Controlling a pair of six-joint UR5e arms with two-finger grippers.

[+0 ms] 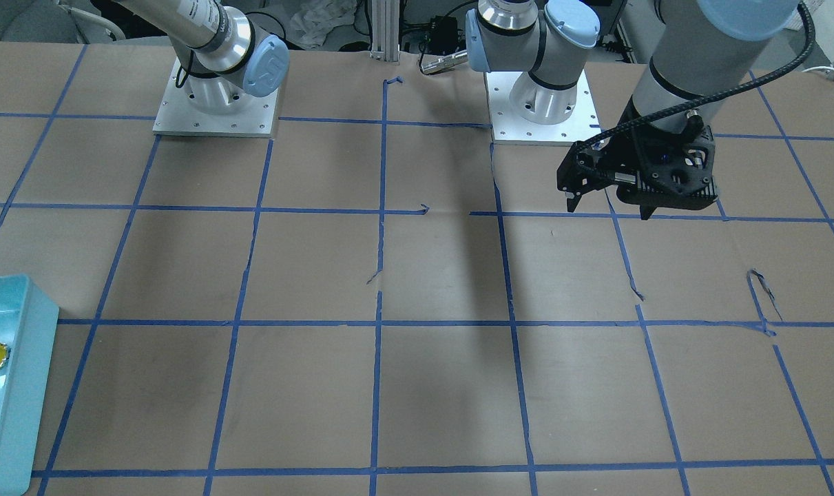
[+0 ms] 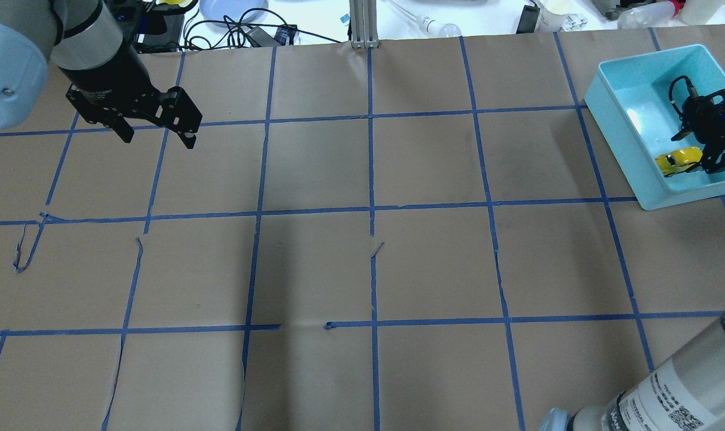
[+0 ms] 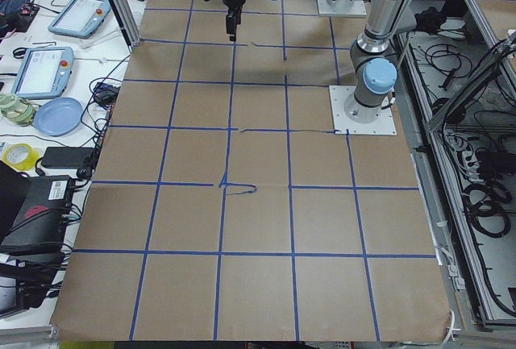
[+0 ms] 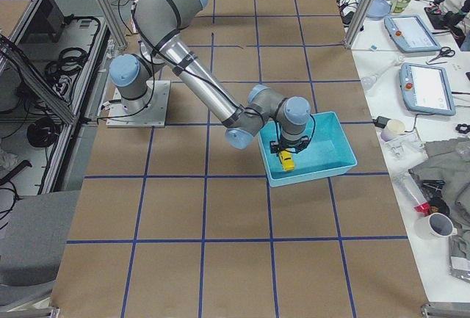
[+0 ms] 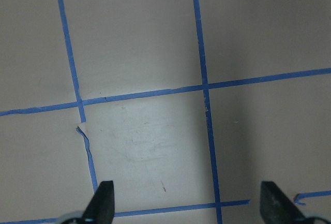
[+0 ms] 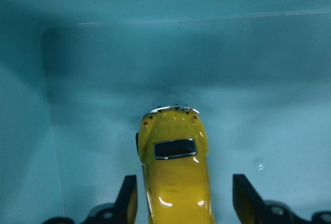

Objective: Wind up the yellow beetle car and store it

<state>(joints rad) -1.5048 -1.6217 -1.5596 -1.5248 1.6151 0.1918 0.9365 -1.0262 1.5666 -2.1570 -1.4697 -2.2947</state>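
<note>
Yellow beetle car [image 6: 176,182]: it sits roof-up on the floor of the teal bin [image 6: 258,79], close to one side wall. A dark window and the silver bumper lie near the middle of the right wrist view. By position, you can take the storing as done or nearly so. No picture tells whether the spring is wound.

Right gripper [image 2: 721,163]: it is down inside the bin, with its fingers [image 6: 129,198] straddling the car, one on each flank. They are spread wider than the body and pinch nothing. There is a plain gap on that view's right and only a sliver on its left, where contact cannot be ruled out. My reading is that the car's weight is on the bin floor, not on the fingers. A withdrawal would want a straight lift, or the near finger may drag the car.

Left gripper [image 2: 157,141]: its fingers are wide apart and hold nothing. It hangs over bare bench [image 2: 368,269], well apart from the bin, presumably to keep out of the way.

Views:
- Only the right wrist view shows the gaps beside the car.
- The overhead view puts the car beside the gripper, so you cannot judge the grip from it.
- The front-facing view catches the car and bin at its edge, but the right gripper does not show there.
- The right exterior view alone shows the arm's long reach into the bin.
- The left wrist view gives only the tape grid.
</note>
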